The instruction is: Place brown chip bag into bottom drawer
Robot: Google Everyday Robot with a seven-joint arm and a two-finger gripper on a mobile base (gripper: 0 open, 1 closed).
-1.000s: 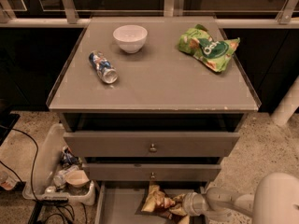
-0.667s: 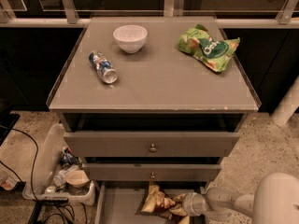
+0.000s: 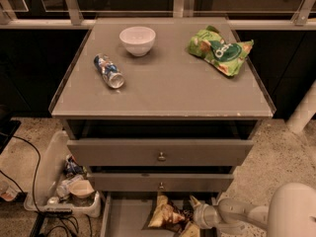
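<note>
The brown chip bag [image 3: 165, 215] lies in the open bottom drawer [image 3: 123, 221] of the grey cabinet, at the bottom edge of the camera view; its lower part is cut off by the frame. My gripper [image 3: 193, 216] reaches in from the right and sits against the bag's right end, low inside the drawer. The white arm [image 3: 291, 211] fills the bottom right corner.
The two upper drawers [image 3: 161, 152] with round knobs stand slightly pulled out above the bag. On the cabinet top [image 3: 163, 98] are a white bowl [image 3: 137, 39], a lying can [image 3: 109, 71] and a green bag [image 3: 219, 49]. A bin of clutter [image 3: 64, 181] and cables sit on the floor at left.
</note>
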